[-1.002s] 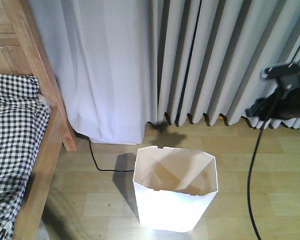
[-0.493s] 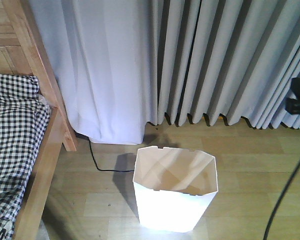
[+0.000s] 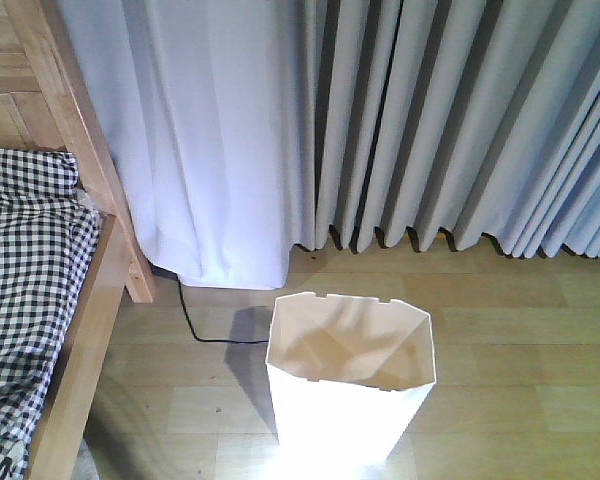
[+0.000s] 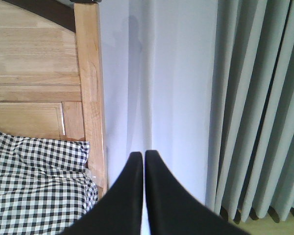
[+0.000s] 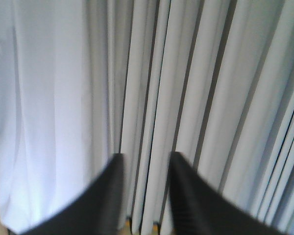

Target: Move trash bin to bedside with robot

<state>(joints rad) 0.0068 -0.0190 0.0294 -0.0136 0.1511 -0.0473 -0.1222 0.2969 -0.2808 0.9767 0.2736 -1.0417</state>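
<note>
White trash bin sits on the wood floor near the bed — not beside it yet. The right gripper, nearly closed and empty, has left the front view; the left gripper is pressed together.

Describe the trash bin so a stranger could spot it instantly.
Start at the wooden bed frame with checked bedding on the left, then look right across the wood floor, in front of the pale curtains. The trash bin stands there alone: white, open-topped, angular-rimmed, with a cream interior, tapering downward.
</note>
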